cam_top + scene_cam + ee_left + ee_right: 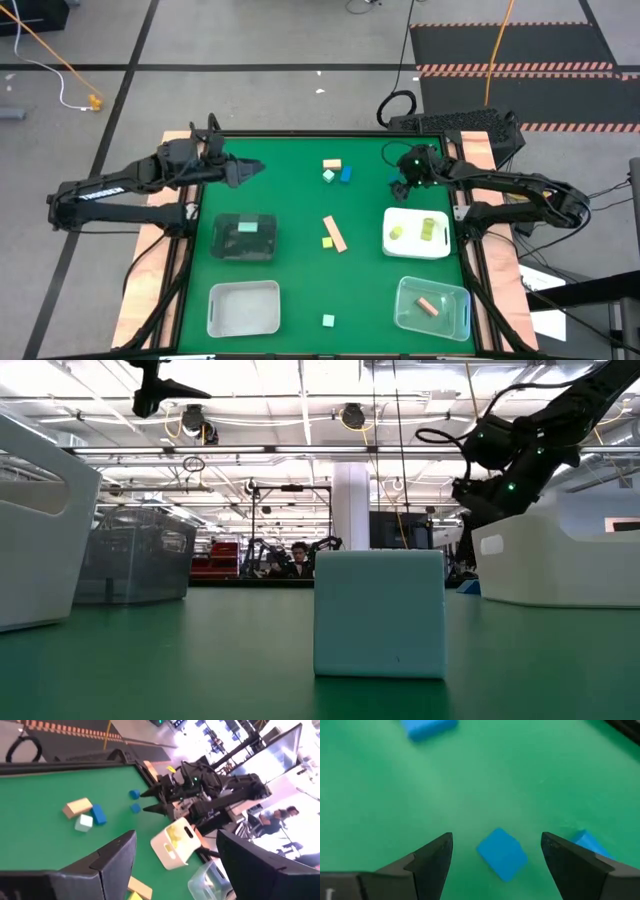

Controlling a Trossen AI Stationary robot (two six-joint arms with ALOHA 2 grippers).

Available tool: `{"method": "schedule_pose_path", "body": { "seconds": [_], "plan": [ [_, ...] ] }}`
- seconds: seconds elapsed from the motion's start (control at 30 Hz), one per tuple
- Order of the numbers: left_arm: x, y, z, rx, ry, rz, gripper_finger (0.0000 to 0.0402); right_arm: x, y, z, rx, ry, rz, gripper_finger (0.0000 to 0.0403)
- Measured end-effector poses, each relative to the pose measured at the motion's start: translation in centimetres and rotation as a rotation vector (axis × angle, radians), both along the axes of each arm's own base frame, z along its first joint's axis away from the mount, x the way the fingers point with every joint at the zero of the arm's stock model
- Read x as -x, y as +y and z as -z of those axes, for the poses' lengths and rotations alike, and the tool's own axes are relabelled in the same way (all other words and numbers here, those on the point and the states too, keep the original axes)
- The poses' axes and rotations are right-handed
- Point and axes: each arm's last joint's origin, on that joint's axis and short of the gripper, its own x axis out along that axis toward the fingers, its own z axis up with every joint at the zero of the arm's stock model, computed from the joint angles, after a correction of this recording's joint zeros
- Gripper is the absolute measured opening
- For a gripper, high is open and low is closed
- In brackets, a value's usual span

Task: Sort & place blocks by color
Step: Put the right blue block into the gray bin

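Note:
My right gripper [395,172] [496,839] is open and hovers over the table's far right part, just beyond the white bin. A small blue cube [502,854] lies on the green mat between its fingers, untouched. A second blue cube [590,844] lies just beside it, and a blue block [429,727] farther off. My left gripper [245,172] [175,837] is open and held above the far left part. A tan bar [332,163], a mint cube [328,175] and a blue block [346,174] lie far centre. A tan bar [335,233] and a yellow-green cube [327,241] lie mid-table. A mint cube [328,320] [380,613] lies near the near edge.
A dark bin [262,248] at mid-left holds a mint block [247,226]. A white bin [243,307] stands near left. The white bin [417,248] on the right holds yellow-green blocks. A clear bin [445,320] near right holds a salmon block [428,306]. Black rails edge the mat.

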Motion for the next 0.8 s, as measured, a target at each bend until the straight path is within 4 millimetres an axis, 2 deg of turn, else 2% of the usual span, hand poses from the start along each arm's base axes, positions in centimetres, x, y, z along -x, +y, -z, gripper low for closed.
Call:
{"method": "schedule_pose_path", "body": {
  "seconds": [0.1, 0.2, 0.33, 0.63, 0.8],
  "plan": [
    [0.1, 0.4, 0.0, -0.015, 0.006, -0.025, 0.0274, 0.0, -0.4, -0.2, -0.077, -0.096, 0.219, 0.0293],
    [0.4, 0.9, -0.1, -0.052, 0.013, -0.048, 0.0275, 0.3, -0.8, -0.2, -0.071, -0.127, 0.44, 0.0293],
    [0.6, 1.7, 0.0, -0.104, 0.035, -0.087, 0.0274, 0.7, -1.3, -0.3, -0.057, -0.163, 0.621, 0.0293],
    [1.3, 3.3, -0.1, -0.217, 0.08, -0.134, 0.0274, 0.6, -1.6, 1.7, -0.116, -0.072, 0.712, 0.0293],
    [1.5, 4.0, -0.6, -0.252, 0.043, -0.167, 0.0274, 0.5, -2.0, 2.9, -0.091, -0.013, 0.76, 0.0293]
  ]
}}
